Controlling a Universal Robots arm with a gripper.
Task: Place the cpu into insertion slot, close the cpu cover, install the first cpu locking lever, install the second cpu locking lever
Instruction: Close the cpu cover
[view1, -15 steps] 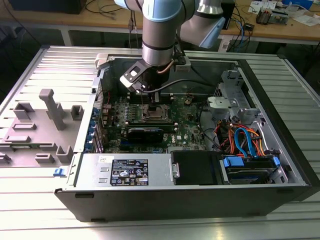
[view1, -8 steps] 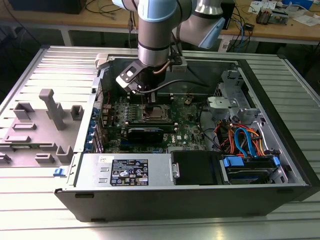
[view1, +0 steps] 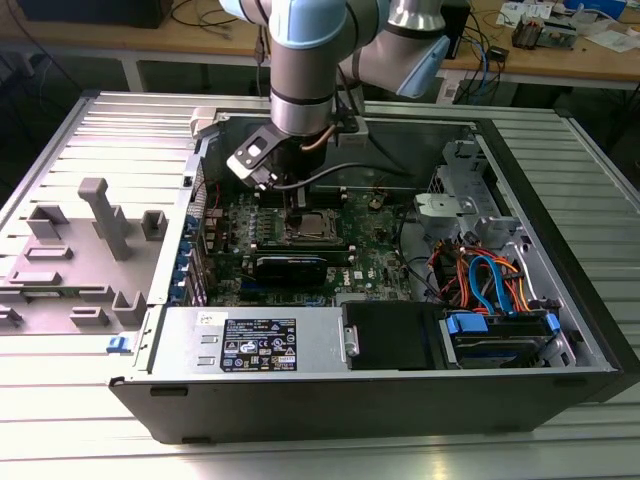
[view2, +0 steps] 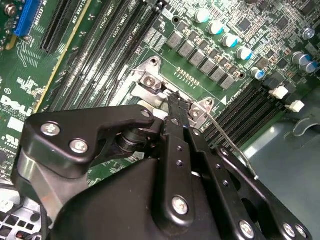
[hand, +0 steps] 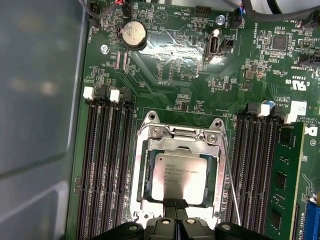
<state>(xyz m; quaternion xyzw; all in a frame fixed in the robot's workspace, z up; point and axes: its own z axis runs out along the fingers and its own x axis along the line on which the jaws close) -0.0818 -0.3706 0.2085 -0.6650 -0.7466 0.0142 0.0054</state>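
Cpu (hand: 180, 175) lies flat in its socket (hand: 216, 125) on the green board (hand: 175, 75), dull silver top facing up, and in the exterior view it shows as a small pale square (view1: 308, 228) right under my wrist, inside the open computer case (view1: 560, 200). A thin metal cover (hand: 216, 172) is folded down over it, its frame lying around the chip's edges so that the middle shows through the cut-out. My gripper (hand: 175, 204) is low over the socket, at the edge of the cover opposite its hinge bar, and my fingers (hand: 169, 204) are pressed together, tip against tip, with nothing that I can see between them. In the second wrist view the same closed tip (view2: 175, 100) reaches down just beside the middle of one edge of the socket's metal rim, close enough that I cannot tell whether it touches. A thin wire lever (hand: 231, 190) runs along one side of the socket, between the cover and the nearest bank of long black memory slots (hand: 255, 170); it shows again in the second wrist view (view2: 235, 150) as a bright line slanting away from the socket corner, and I cannot tell whether it is hooked down. A second bank of memory slots (hand: 107, 165) lies on the socket's other side. A round coin battery (hand: 134, 34) sits well apart from the socket on the board. In the exterior view a black card (view1: 290, 265) stands just in front of the socket.
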